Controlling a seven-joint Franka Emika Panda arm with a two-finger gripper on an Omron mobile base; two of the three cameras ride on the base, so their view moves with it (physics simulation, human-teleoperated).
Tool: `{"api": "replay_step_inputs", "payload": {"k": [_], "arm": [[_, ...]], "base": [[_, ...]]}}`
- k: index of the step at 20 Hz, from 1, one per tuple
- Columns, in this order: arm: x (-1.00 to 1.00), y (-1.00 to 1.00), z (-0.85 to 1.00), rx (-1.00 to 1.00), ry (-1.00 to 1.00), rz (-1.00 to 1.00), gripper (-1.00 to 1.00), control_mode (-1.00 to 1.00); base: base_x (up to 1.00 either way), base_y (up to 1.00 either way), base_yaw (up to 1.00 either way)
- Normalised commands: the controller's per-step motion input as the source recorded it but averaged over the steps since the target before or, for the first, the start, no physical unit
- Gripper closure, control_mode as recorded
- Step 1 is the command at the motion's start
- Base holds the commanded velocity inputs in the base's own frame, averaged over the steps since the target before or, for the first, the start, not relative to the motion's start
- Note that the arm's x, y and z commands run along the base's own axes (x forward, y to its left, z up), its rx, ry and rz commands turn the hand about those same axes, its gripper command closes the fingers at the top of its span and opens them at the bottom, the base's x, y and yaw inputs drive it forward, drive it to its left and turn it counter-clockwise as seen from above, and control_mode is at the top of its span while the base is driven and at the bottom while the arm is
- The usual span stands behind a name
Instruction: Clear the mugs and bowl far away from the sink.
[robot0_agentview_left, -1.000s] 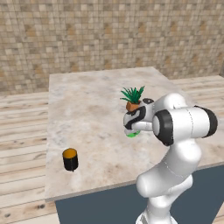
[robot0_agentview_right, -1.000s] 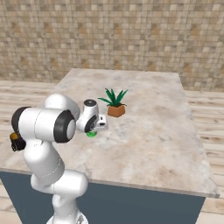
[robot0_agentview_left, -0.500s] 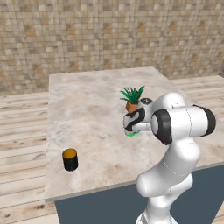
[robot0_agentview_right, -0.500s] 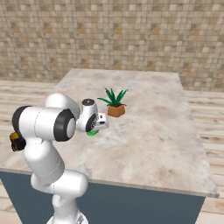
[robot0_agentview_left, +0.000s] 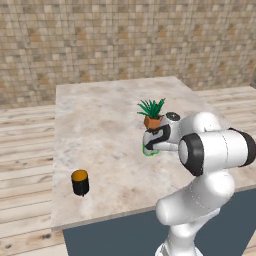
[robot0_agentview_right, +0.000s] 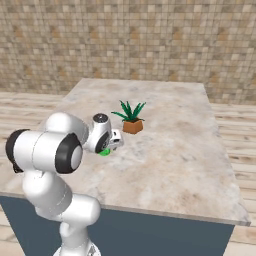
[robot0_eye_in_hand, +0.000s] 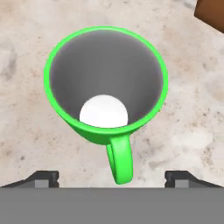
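Note:
The bright green mug (robot0_eye_in_hand: 105, 65) stands upright on the marble counter (robot0_eye_in_hand: 26, 131), its handle (robot0_eye_in_hand: 120, 157) pointing back toward the hand. My gripper (robot0_eye_in_hand: 111, 178) hovers just above it, open, with one fingertip (robot0_eye_in_hand: 41, 177) on each side of the handle and neither touching it. From the base views the gripper (robot0_agentview_left: 152, 144) (robot0_agentview_right: 113, 142) hangs low over the green mug (robot0_agentview_left: 148, 151) (robot0_agentview_right: 104, 152), beside the potted plant. The black mug with the orange inside (robot0_agentview_left: 79, 182) stands alone near the counter's front left corner. The bowl and the sink are out of view.
A small green plant in a terracotta pot (robot0_agentview_left: 151, 114) (robot0_agentview_right: 131, 118) stands just behind the green mug. The pot's brown corner (robot0_eye_in_hand: 212, 15) shows at the hand view's top right. The counter's front edge (robot0_agentview_left: 100, 217) drops to a dark cabinet face. A stone wall rises behind.
The jaws have opened wide and let go of the green mug, which now rests on the counter. The arm has barely moved.

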Motion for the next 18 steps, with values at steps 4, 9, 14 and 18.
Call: {"api": "replay_step_inputs", "payload": {"k": [4, 9, 14, 18], "arm": [[-0.40, 0.00, 0.53, 0.06, -0.03, 0.06, -1.00, -1.00], [-0.43, 0.00, 0.98, 0.01, -0.04, 0.00, -1.00, -1.00], [-0.58, 0.00, 0.98, 0.00, 0.03, -0.09, -1.00, -1.00], [-0.87, 0.00, 0.80, 0.00, 0.10, -0.21, -1.00, -1.00]], "base": [[0.00, 0.00, 0.00], [0.00, 0.00, 0.00], [0.00, 0.00, 0.00], [0.00, 0.00, 0.00]]}}
